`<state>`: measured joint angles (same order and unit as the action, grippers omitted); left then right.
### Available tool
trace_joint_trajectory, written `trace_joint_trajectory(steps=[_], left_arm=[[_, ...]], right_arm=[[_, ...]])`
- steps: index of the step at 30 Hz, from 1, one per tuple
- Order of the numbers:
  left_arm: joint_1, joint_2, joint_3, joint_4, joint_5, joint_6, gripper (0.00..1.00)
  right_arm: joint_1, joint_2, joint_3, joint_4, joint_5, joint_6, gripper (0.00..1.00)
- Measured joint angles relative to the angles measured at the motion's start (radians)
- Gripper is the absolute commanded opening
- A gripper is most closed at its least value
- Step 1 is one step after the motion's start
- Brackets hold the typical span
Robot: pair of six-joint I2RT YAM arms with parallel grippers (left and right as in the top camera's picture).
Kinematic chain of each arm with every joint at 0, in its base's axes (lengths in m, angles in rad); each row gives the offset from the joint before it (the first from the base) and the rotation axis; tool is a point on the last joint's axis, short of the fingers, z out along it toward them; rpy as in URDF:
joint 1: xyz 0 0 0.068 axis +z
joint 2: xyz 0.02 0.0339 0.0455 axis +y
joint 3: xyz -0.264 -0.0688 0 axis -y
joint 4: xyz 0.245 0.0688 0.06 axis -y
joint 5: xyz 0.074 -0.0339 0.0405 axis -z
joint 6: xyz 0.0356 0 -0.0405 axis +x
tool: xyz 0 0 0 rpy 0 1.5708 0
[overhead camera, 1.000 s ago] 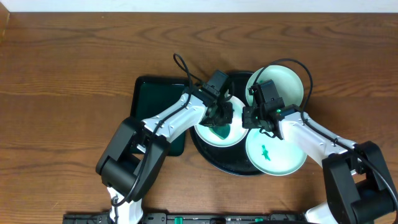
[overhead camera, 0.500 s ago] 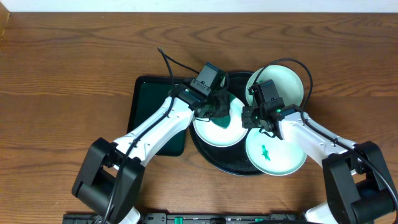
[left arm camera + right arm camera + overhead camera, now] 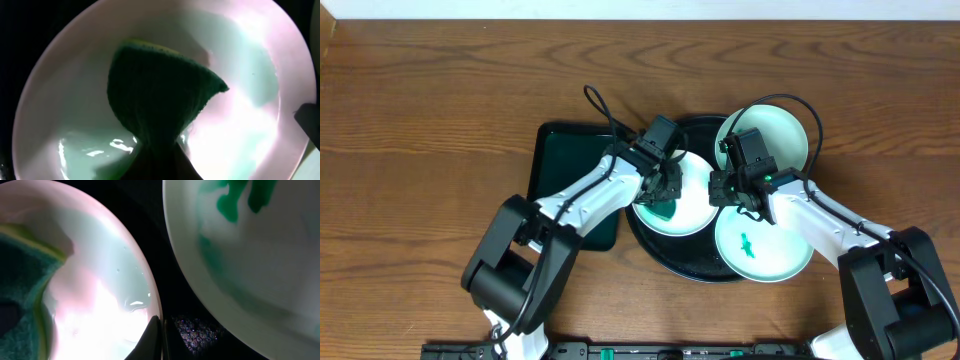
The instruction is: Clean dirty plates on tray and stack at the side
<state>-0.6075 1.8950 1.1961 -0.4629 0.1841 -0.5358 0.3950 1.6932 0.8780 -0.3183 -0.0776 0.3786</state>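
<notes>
round tray (image 3: 672,252): on the table (image 3: 430,120), middle, nearer the front edge
rectangular tray (image 3: 555,165): just left of the round tray
left plate (image 3: 692,205): in the round tray, left side
rear plate (image 3: 782,135): over its rear right rim
front plate (image 3: 770,255): over its front right rim
sponge (image 3: 663,209): on the left plate

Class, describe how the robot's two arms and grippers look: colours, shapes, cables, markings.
Both the left arm and right arm have white tubular links joined by bulky black joint housings. The left gripper and right gripper are black and blocky. A thin black cable loops out near each wrist. A small green light glows near the right wrist.
</notes>
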Motion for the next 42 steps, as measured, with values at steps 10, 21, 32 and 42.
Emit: trace_joint_trajectory(steps=[10,21,32,42], left_arm=[[-0.051,0.000,0.000,0.006,0.000,-0.014,0.07],[-0.071,-0.012,-0.001,0.016,0.070,-0.015,0.07],[-0.082,-0.221,-0.008,0.014,-0.037,-0.015,0.08],[-0.082,-0.128,-0.008,-0.005,-0.215,-0.015,0.07]], right_arm=[[0.000,0.000,0.000,-0.002,0.000,0.000,0.01],[0.000,0.000,0.000,-0.002,0.000,0.000,0.01],[0.000,0.000,0.000,0.001,0.000,0.000,0.01],[0.000,0.000,0.000,0.001,0.000,0.000,0.01]])
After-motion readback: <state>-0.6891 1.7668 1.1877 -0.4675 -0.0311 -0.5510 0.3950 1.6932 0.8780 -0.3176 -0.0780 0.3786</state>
